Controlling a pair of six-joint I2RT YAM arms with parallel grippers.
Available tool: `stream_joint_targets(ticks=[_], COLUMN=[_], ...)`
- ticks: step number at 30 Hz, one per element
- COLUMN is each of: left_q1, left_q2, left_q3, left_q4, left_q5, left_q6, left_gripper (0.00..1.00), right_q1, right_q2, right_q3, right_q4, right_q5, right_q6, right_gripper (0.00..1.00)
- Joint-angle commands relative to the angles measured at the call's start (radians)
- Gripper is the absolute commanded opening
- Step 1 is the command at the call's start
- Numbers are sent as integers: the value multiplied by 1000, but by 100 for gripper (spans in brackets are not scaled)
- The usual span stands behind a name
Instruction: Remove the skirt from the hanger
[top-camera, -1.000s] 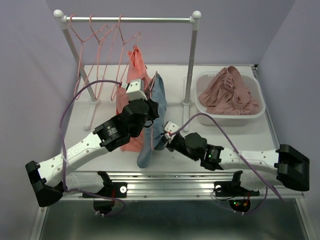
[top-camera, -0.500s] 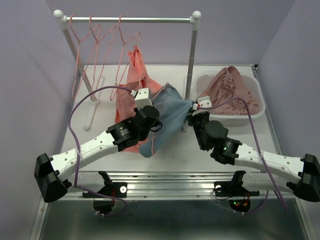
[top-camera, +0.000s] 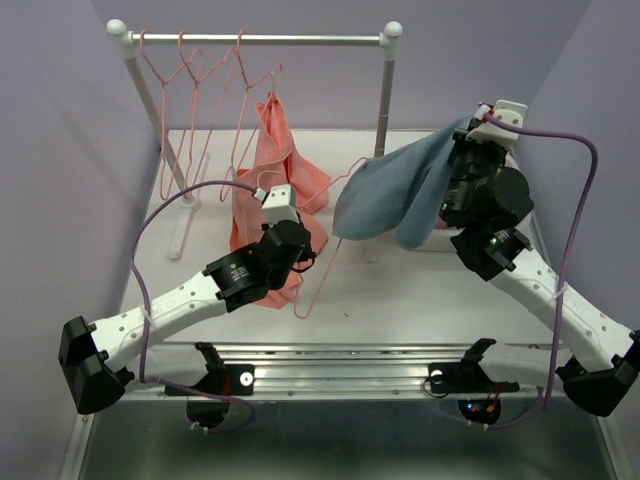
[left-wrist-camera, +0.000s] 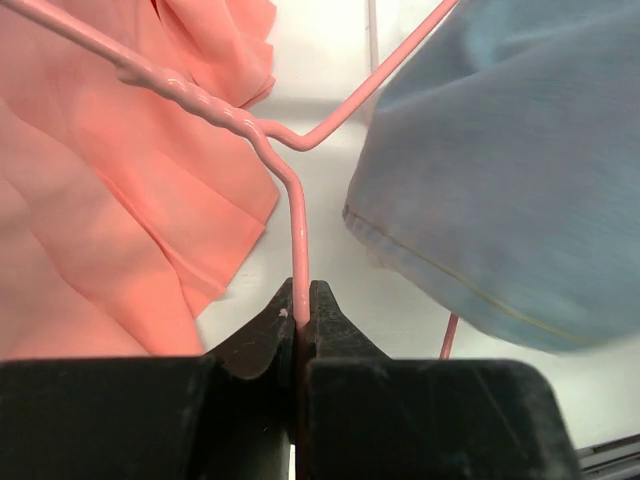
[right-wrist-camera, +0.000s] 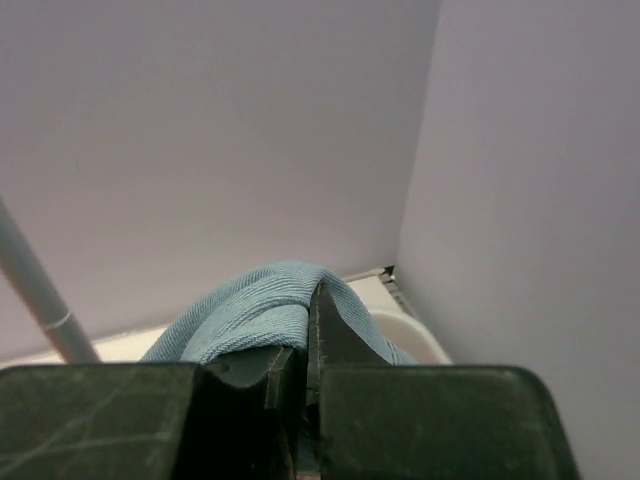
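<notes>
The blue skirt hangs in the air at the right, bunched in my right gripper, which is shut on a fold of it. My right gripper is raised high near the right wall. The pink wire hanger slants across the middle of the table. My left gripper is shut on one of its arms, with the jaws pinching the wire. The skirt's lower left edge still lies against the hanger's arm. I cannot tell whether it is fully free.
A salmon garment hangs from the clothes rack behind my left arm, beside several empty pink hangers. The rack's right post stands behind the skirt. The white basket's rim shows below my right gripper.
My right gripper has swung up and to the right with the skirt, pulling it along and away from the hanger. My left gripper has kept its hold on the hanger and shifted slightly.
</notes>
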Motion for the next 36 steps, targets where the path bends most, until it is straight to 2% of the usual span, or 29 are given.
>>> stream_joint_targets(ticks=[1, 5, 8, 11, 17, 25, 31, 36], left_q1=[4, 4, 4, 4, 4, 4, 4, 3], left_q2=[-24, -24, -30, -36, -31, 2, 29, 29], left_q3=[-14, -10, -10, -14, -10, 1, 15, 24], left_q4=[14, 16, 14, 20, 25, 20, 23, 19], left_q5=[-21, -12, -15, -12, -19, -27, -24, -19], left_q6=[11, 17, 17, 16, 23, 26, 28, 29], left_gripper=[0, 0, 0, 0, 0, 0, 0, 0], right_q1=[-93, -198, -324, -360, -443, -464, -516, -535], right_q2=[32, 131, 236, 289, 312, 283, 334, 317], right_q3=[129, 233, 437, 512, 529, 534, 589, 554], right_q4=[86, 77, -25, -110, -151, -185, -193, -193], right_q5=[-8, -29, -44, -98, -127, -176, -187, -206], right_q6=[-93, -139, -98, -61, -47, -38, -84, -60], right_gripper=[1, 1, 1, 1, 1, 1, 1, 1])
